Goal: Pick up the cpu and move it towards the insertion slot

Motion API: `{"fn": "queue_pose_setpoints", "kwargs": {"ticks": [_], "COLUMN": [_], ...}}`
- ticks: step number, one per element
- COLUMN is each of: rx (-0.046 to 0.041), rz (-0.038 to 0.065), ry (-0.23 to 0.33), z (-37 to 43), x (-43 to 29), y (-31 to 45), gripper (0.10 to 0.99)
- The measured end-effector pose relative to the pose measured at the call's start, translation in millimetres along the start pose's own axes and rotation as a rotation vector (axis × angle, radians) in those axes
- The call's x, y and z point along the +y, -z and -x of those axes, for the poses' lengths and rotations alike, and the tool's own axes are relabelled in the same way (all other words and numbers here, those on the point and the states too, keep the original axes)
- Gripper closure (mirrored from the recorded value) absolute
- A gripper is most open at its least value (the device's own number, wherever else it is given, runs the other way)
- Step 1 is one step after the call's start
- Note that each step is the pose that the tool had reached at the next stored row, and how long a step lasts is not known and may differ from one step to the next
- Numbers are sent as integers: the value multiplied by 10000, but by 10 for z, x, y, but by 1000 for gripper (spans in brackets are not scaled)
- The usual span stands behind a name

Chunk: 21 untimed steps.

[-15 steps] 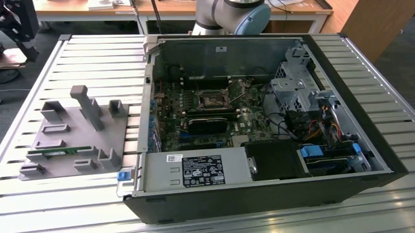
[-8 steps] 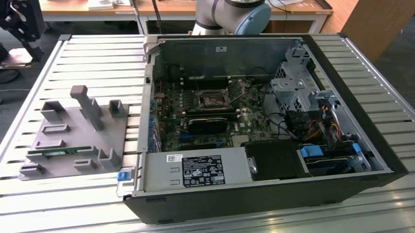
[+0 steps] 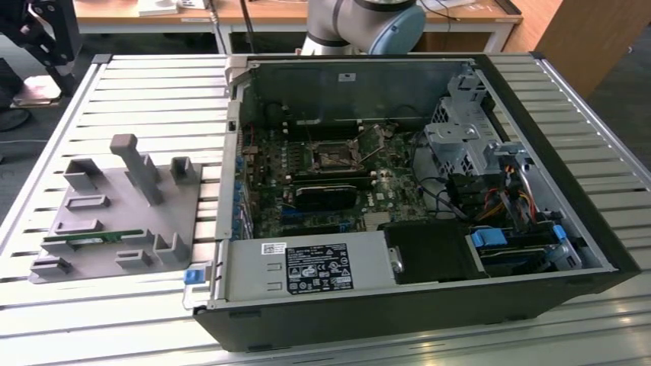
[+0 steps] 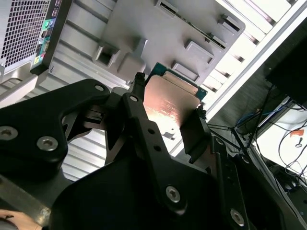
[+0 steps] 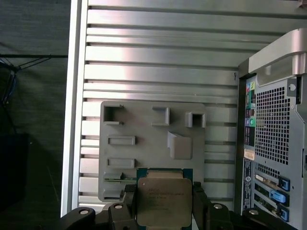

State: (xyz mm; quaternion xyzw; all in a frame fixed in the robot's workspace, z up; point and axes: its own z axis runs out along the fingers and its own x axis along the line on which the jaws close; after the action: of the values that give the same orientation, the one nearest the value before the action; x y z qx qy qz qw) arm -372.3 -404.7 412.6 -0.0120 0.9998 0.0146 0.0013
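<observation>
Silvery cpu (image 5: 161, 203) in pincer (image 5: 163, 207), stick (image 3: 90, 238) in tray (image 3: 122, 217)

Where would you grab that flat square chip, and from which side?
By two opposite side edges, coming in square to its flat top. The chip is thin and square, so only its edges offer parallel faces to pinch. The tool holds it just that way, clamped on both sides, metal top left bare.

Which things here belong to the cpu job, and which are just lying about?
Job:
cpu, clamped in the gripper
insertion slot, inside the open computer case

Lying about:
grey holder tray
green memory stick on that tray
power supply
slatted table
</observation>
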Motion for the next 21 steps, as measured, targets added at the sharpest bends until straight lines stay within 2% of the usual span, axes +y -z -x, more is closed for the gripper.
{"fn": "queue_pose_setpoints", "kwargs": {"ticks": [21], "rx": [1], "rz": [0], "ry": [0], "z": [328], "x": [-8], "y": [0], "gripper": [541]}}
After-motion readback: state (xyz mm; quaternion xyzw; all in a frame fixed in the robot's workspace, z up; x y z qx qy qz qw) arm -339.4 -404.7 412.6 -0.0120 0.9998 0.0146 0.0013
